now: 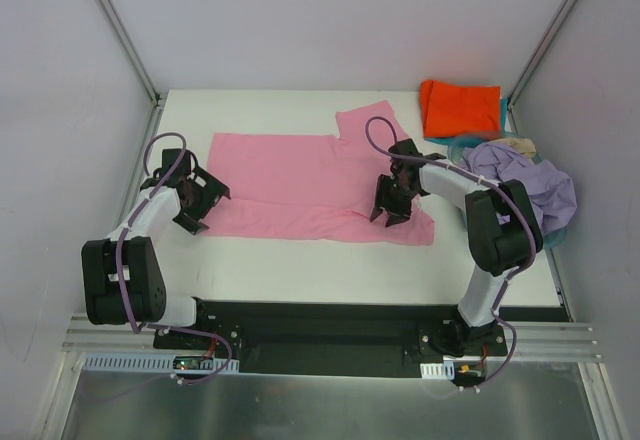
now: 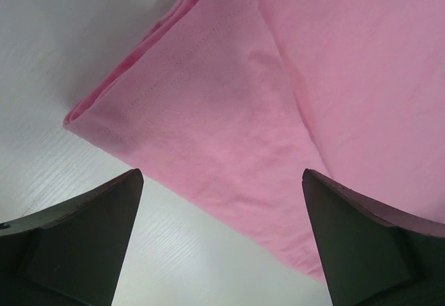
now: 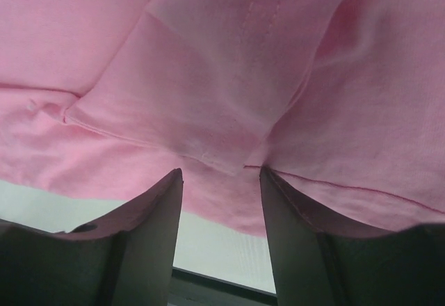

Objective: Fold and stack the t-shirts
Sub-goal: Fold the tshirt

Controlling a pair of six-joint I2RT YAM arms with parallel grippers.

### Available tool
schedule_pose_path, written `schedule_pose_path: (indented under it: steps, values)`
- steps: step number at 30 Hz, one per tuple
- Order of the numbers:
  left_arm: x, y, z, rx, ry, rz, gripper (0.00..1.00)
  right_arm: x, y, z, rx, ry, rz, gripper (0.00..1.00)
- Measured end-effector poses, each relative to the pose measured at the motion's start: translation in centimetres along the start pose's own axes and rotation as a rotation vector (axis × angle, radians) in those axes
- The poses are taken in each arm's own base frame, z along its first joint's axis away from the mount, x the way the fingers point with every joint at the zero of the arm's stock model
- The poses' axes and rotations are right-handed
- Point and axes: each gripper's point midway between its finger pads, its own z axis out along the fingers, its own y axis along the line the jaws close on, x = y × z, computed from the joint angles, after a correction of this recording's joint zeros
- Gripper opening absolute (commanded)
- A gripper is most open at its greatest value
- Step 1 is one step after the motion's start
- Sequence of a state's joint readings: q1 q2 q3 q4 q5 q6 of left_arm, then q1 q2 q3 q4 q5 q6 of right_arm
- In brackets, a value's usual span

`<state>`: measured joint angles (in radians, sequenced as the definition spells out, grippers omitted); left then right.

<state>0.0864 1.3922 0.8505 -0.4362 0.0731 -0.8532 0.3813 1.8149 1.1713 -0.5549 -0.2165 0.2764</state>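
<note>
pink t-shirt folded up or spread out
Mostly spread out: the pink t-shirt lies flat and wide across the table, one sleeve sticking out. The left wrist view shows a doubled edge, so partly folded.

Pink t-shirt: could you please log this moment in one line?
pink t-shirt: spread out; left gripper: open, left edge; right gripper: jaws apart, near edge

White counter (image 1: 300, 270) lay evenly lit; plain grey walls (image 1: 300, 20) enclosed it; metal posts (image 1: 118, 28) stood at far corners.

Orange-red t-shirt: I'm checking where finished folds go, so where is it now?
Top view: the orange-red t-shirt lies folded at the far right corner of the table, just beyond the heaped lavender t-shirt.
</note>
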Motion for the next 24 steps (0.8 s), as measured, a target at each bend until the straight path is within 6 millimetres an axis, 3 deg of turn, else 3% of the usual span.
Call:
schedule_pose_path:
  steps: [5,9,12,17,20,22,23,24]
  values:
    - [0.1,0.1,0.1,-0.003,-0.001,-0.004,0.99,-0.3,0.2,0.3,0.01,-0.029,-0.015,0.3]
    - [0.1,0.1,0.1,-0.002,-0.001,-0.003,0.99,-1.3,0.7,0.5,0.01,-0.077,-0.023,0.07]
    - [0.0,0.1,0.1,-0.002,-0.002,-0.003,0.99,-2.2,1.0,0.2,0.016,-0.111,-0.022,0.01]
    - [0.0,0.1,0.1,-0.003,-0.002,-0.003,0.99,-4.4,2.4,-0.6,-0.004,-0.174,-0.04,0.01]
    - [0.0,0.1,0.1,-0.004,-0.003,-0.003,0.99,-7.1,4.2,-0.7,-0.036,-0.219,-0.062,0.01]
    - [0.0,0.1,0.1,-0.003,-0.003,-0.003,0.99,-9.1,5.6,-0.4,-0.067,-0.256,-0.074,0.06]
    - [0.0,0.1,0.1,-0.004,-0.003,-0.003,0.99,-10.0,6.3,-0.2,-0.082,-0.271,-0.079,0.1]
    - [0.0,0.1,0.1,-0.003,-0.003,-0.003,0.99,-10.7,6.7,-0.1,-0.092,-0.281,-0.082,0.32]
